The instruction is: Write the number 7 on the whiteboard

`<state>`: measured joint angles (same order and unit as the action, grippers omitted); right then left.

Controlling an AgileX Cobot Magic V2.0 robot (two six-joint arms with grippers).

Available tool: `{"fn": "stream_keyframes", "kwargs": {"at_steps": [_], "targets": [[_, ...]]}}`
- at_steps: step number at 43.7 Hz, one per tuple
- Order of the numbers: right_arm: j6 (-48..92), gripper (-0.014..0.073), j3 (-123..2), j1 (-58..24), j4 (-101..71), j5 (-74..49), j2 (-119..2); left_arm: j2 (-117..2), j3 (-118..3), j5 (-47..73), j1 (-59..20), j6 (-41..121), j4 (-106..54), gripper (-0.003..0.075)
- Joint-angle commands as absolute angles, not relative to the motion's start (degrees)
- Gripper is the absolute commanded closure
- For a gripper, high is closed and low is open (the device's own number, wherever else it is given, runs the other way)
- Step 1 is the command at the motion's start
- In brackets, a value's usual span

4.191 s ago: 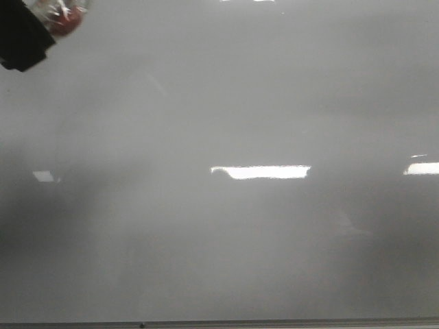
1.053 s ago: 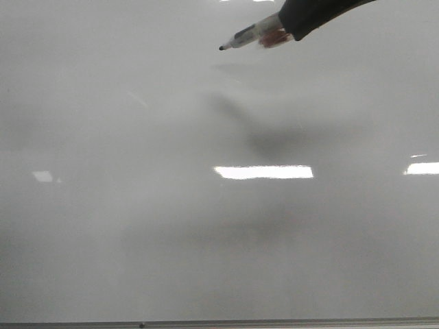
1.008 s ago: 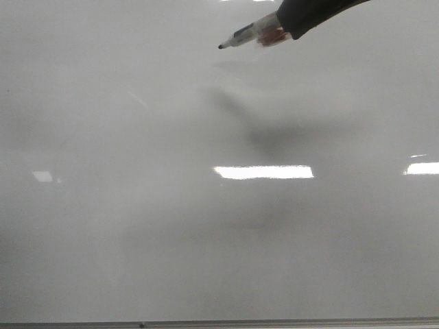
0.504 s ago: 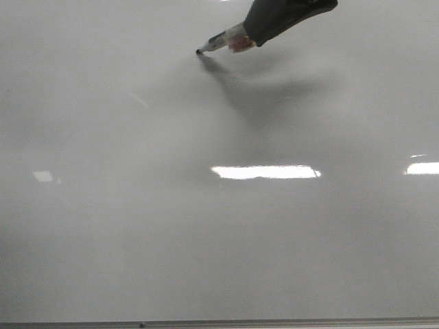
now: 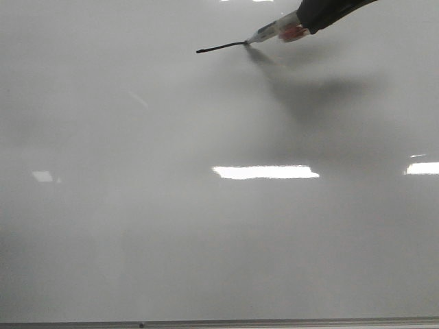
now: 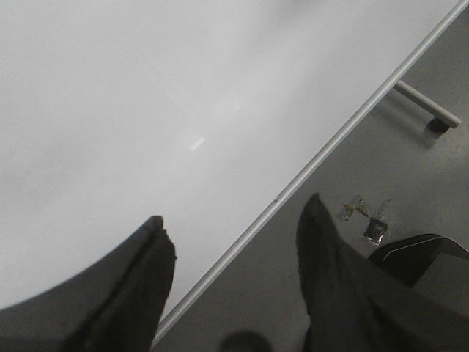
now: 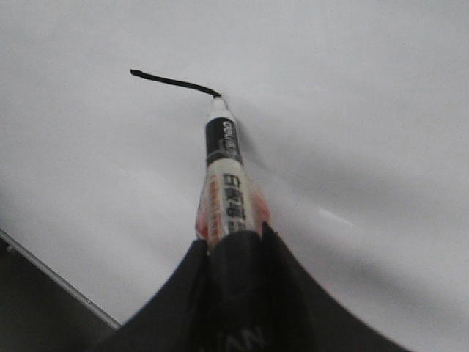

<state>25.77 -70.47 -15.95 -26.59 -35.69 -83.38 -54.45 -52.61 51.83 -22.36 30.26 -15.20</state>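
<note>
Dim, soft-focus frames; bright rectangular glare (image 5: 265,172) on the whiteboard (image 5: 137,240), with diffuse grey shadows.

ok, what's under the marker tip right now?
The marker tip sits on the whiteboard, at the end of a short black stroke, the top of the 7. The contact spot itself is covered by the nib.

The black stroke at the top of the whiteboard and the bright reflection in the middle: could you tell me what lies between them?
Nothing: in the front view the whiteboard is bare between the black stroke and the reflection, apart from soft grey shadow.
</note>
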Motion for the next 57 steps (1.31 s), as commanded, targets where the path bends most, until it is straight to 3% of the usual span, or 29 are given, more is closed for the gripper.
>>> {"fn": "stream_keyframes", "kwargs": {"at_steps": [1,11,20,24,27,31,38,49,57], "targets": [[26.54,0.0650,-72.06,-17.35,-25.98,-35.11,-83.16,-53.71,-53.92,48.03,-22.25,29.73,-16.74,0.0356],[26.83,0.0650,-67.79,-22.38,-25.94,-35.46,-87.75,-53.71,-53.92,47.86,-22.25,29.73,-16.74,0.0356],[28.26,0.0650,-67.72,-22.53,-26.08,-37.23,-84.18,-53.71,-53.92,47.50,-22.25,31.14,-17.02,0.0353],[32.74,0.0650,-67.67,-22.53,-26.41,-41.80,-80.69,-53.71,-53.92,48.09,-22.25,37.86,-21.59,0.0314],[38.44,0.0650,-67.48,-22.53,-27.14,-46.96,-77.70,-53.71,-54.03,48.85,-22.73,43.27,-26.36,0.0238],[47.67,0.0650,-66.84,-22.53,-28.79,-54.44,-73.68,-54.07,-54.14,48.95,-25.09,48.09,-29.63,0.0168],[59.90,0.0650,-65.34,-22.53,-35.80,-62.04,-68.27,-56.98,-55.91,48.95,-31.75,50.30,-30.41,0.0166],[63.28,0.0650,-65.21,-22.53,-39.21,-64.44,-66.77,-66.05,-61.10,46.60,-41.78,50.30,-30.77,0.0167],[63.45,0.0650,-65.21,-22.53,-39.68,-64.44,-66.77,-72.86,-64.57,44.94,-44.63,50.30,-30.81,0.0167]]}}
